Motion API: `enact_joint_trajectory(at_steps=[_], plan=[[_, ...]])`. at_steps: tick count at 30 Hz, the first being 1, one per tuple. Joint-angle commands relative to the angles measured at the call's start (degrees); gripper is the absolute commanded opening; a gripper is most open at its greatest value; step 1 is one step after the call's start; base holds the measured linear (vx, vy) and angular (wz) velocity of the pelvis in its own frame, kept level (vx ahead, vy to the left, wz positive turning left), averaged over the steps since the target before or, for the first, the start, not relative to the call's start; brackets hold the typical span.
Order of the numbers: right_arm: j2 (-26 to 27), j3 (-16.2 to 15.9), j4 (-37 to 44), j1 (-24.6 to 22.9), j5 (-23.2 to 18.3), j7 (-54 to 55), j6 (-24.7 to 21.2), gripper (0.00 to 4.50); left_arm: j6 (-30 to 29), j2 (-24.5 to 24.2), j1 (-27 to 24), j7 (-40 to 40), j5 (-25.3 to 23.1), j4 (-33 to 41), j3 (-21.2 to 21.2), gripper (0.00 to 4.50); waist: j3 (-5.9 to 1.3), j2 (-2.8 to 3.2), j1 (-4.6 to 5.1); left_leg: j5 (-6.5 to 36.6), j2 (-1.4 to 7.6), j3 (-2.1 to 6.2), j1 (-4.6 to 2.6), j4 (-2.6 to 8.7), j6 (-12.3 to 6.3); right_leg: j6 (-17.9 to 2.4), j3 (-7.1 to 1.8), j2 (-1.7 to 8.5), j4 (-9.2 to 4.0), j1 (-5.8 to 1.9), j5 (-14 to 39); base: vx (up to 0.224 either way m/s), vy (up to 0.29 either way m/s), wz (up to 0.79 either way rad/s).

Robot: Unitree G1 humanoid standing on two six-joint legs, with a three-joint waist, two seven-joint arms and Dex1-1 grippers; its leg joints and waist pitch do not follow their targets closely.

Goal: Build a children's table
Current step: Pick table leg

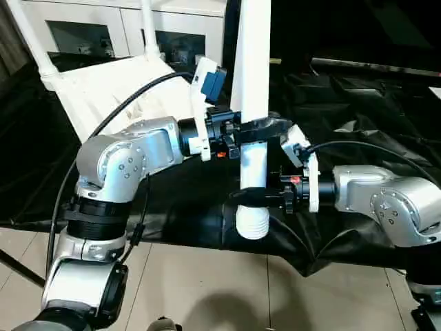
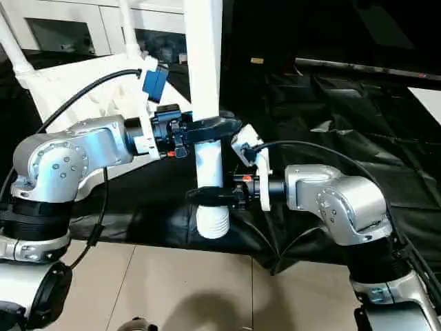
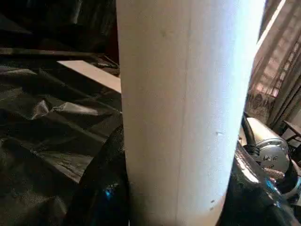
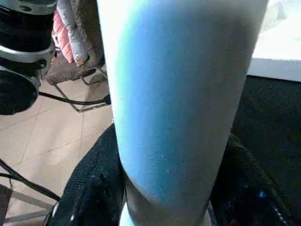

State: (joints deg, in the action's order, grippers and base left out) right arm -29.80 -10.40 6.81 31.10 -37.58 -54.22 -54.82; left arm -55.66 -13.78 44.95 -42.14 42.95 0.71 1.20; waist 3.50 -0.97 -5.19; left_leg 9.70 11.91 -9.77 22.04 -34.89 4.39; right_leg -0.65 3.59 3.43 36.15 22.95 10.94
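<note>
A white tube leg [image 1: 251, 62] stands upright over the front edge of the black table, its ribbed end [image 1: 252, 224] pointing down. My left gripper [image 1: 255, 127] is shut around the leg's middle. My right gripper [image 1: 251, 196] is shut around it lower down, just above the ribbed end. In the left wrist view the leg [image 3: 188, 108] rises between black fingers [image 3: 101, 188]. In the right wrist view the leg [image 4: 178, 94] likewise sits between fingers [image 4: 89, 188]. The white table top [image 1: 103, 89] leans at the back left with three legs [image 1: 31, 41] fitted and pointing up.
The black-draped work table [image 1: 358, 110] stretches to the right and back. A white cabinet with glass doors [image 1: 83, 31] stands behind the table top. Tiled floor [image 1: 207, 289] lies below the table's front edge.
</note>
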Motion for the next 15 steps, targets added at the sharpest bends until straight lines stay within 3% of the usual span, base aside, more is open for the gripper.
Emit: enact_joint_trajectory(at_steps=[1,2,3,7,14,15], plan=[[-1.04,-0.81,-0.30,-0.36,1.60,0.73,-0.98,2.32,0.34,-0.04,0.72,-0.75,0.09,0.67,0.29,1.83,-4.54,-0.65,-0.12,4.54,0.73,-0.18,-0.72,3.22,-0.21,-10.13,-2.63,3.54,-3.96,-3.60,7.25,0.000,0.000,0.00],[-1.04,-0.81,-0.30,-0.36,1.60,0.73,-0.98,2.32,0.34,-0.04,0.72,-0.75,0.09,0.67,0.29,1.83,-4.53,-0.64,-0.12,4.60,0.73,-0.18,-0.70,3.24,-0.20,-10.11,-2.62,3.55,-3.98,-3.60,7.35,0.000,0.000,0.00],[-1.03,-0.79,-0.35,-0.34,1.47,0.68,-1.14,2.61,0.34,-0.07,0.71,-0.79,0.08,0.67,0.31,1.83,-4.53,-0.67,-0.13,4.71,0.73,-0.18,-0.74,3.23,-0.16,-10.04,-2.62,3.54,-4.01,-3.58,7.48,0.000,0.000,0.00],[-0.93,-0.93,-0.85,-0.03,2.43,1.31,-0.44,2.75,0.33,-0.16,0.76,-0.87,0.08,0.64,0.34,1.82,-4.52,-0.60,-0.08,4.83,0.76,-0.16,-0.78,3.25,0.05,-10.20,-2.61,3.53,-3.99,-3.53,7.48,0.000,0.000,0.00],[-0.72,-0.50,-1.21,0.24,1.92,1.12,-0.50,2.76,0.38,-0.36,0.66,-1.03,0.05,0.82,0.49,1.82,-4.55,-0.72,-0.11,4.57,0.76,-0.18,-0.77,3.21,-0.19,-10.09,-2.63,3.53,-3.95,-3.54,7.29,0.000,0.000,0.00],[-0.71,-0.49,-1.20,0.25,1.88,1.11,-0.53,2.59,0.38,-0.36,0.65,-1.03,0.05,0.82,0.49,1.82,-4.57,-0.67,-0.14,4.51,0.78,-0.18,-0.79,3.20,-0.25,-10.19,-2.65,3.56,-3.91,-3.54,7.11,0.000,0.000,0.00]])
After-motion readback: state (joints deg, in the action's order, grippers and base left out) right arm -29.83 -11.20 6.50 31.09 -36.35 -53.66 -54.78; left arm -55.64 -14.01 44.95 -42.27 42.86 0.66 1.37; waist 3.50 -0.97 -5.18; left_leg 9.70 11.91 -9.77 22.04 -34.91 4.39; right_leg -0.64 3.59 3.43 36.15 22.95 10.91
